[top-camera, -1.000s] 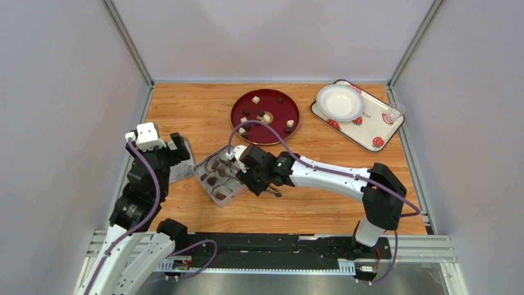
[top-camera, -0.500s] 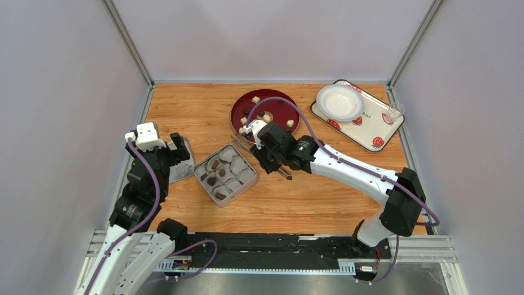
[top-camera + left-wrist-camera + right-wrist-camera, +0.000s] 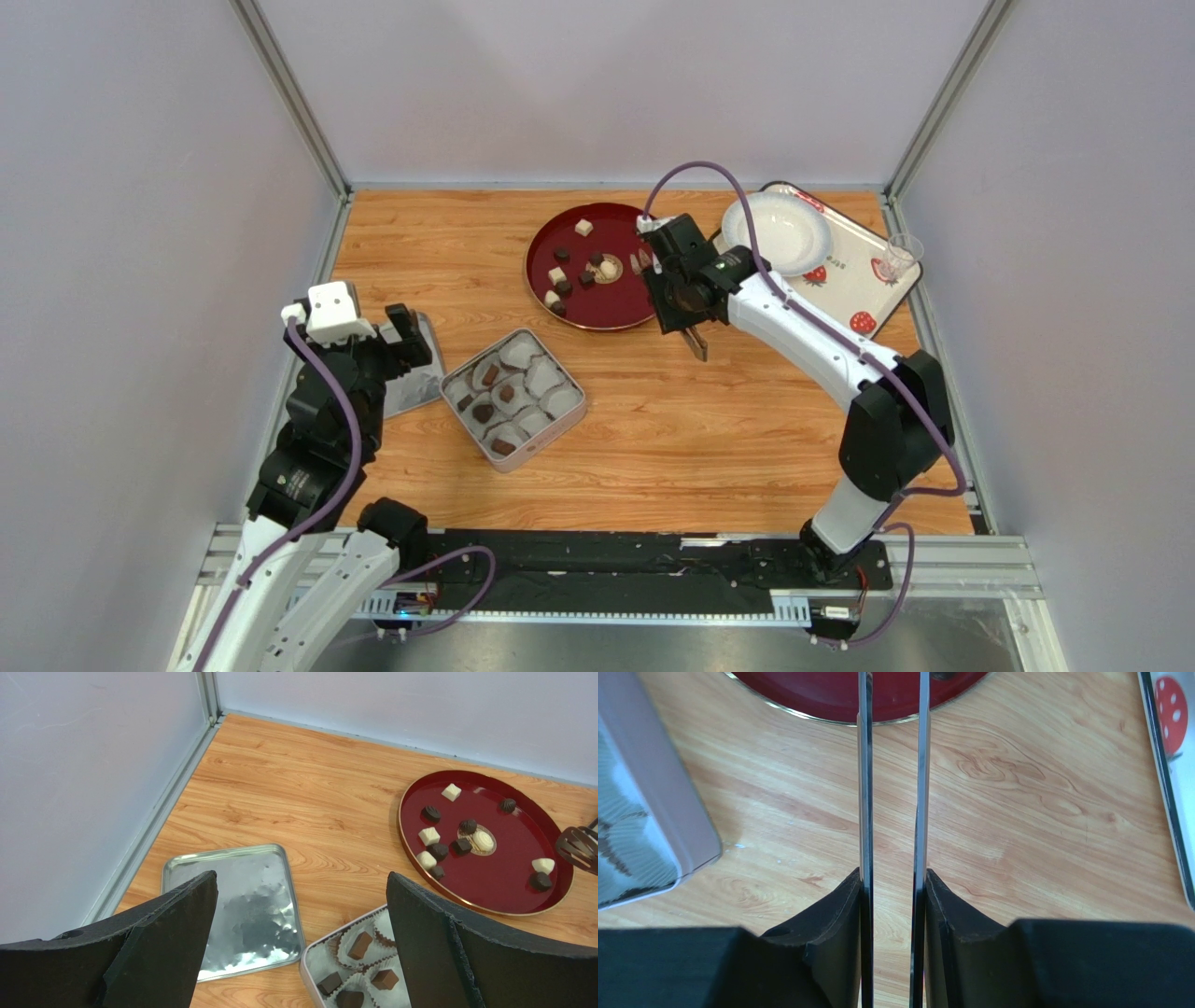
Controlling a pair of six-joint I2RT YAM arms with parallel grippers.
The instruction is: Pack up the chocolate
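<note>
1. Evidently the step in hand is fetching another piece: the right claw (image 3: pixel 892 882) is clamped on the long thin metal tongs (image 3: pixel 865 777), whose tips reach over the right rim of the round glossy red plate (image 3: pixel 505 864).
2. The chocolate (image 3: pixel 468 825), small dark cubes and rounds plus a few cream-white cubes, lies scattered on that plate. More pieces sit in pleated paper cups inside the square silver tin (image 3: pixel 550 438).
3. Next, the tips need to straddle one piece and squeeze gently, since smooth, hard-looking morsels may slip.
4. The left claw (image 3: pixel 300 882) hangs with jaws wide apart over the flat crinkled tin lid (image 3: pixel 231 910) on the grained wooden desk (image 3: pixel 701 434).
</note>
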